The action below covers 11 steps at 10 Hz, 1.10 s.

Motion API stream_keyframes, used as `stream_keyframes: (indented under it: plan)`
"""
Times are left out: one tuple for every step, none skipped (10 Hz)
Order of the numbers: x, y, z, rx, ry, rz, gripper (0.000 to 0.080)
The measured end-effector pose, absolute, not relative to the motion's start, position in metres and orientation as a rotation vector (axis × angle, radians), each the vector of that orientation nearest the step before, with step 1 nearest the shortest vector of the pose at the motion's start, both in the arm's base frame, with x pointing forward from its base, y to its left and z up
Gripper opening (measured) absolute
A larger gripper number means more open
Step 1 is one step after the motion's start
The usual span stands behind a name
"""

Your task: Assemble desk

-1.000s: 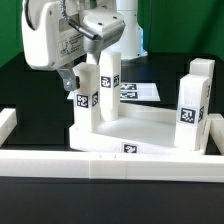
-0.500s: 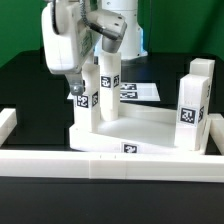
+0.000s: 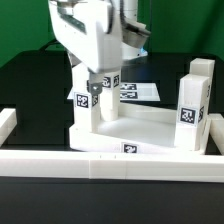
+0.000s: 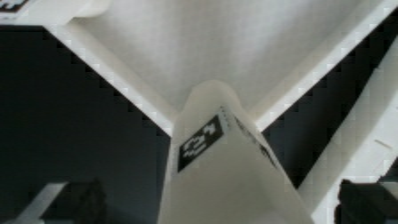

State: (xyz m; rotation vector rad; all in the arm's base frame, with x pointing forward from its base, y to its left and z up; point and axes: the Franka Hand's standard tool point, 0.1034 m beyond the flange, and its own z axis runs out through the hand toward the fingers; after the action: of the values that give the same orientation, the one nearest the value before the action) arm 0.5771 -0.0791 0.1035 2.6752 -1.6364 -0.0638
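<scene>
Resting on black table (image 3: 30,85), frame centre: desk top (image 3: 140,128), long axis horizontal; legs (image 3: 190,105) upright; gripper (image 3: 95,82) spread.

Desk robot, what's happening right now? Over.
Fingers open, holding nothing. Desk top upside down, legs standing in it. Nothing blocking.
</scene>
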Motion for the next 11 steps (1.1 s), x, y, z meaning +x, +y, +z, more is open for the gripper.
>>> stream_keyframes:
  plan:
    - [0.5776, -0.0772, 0.1037, 2.757, -1.491, -0.061, 0.0649]
    - [0.5779, -0.0773, 0.1038, 2.830, -1.352, -0.059, 0.0649]
    - [0.5777, -0.0775, 0.1037, 2.890, -1.211, -0.059, 0.0649]
    - [0.5774, -0.0768, 0.1036, 2.921, -1.101, -0.061, 0.0649]
    - [0.5774, -0.0757, 0.1035, 2.955, -0.990, -0.062, 0.0649]
    - [0.5772, -0.0758, 0.1034, 2.983, -0.895, -0.064, 0.0649]
    - [0.5771, -0.0763, 0.1034, 2.998, -0.843, -0.065, 0.0649]
    - [0.5768, -0.0775, 0.1033, 3.033, -0.714, -0.067, 0.0649]
    - [0.5765, -0.0794, 0.1032, 3.055, -0.621, -0.068, 0.0649]
    - [0.5765, -0.0793, 0.1032, 3.057, -0.610, -0.068, 0.0649]
    - [0.5764, -0.0792, 0.1031, 3.057, -0.611, -0.069, 0.0620]
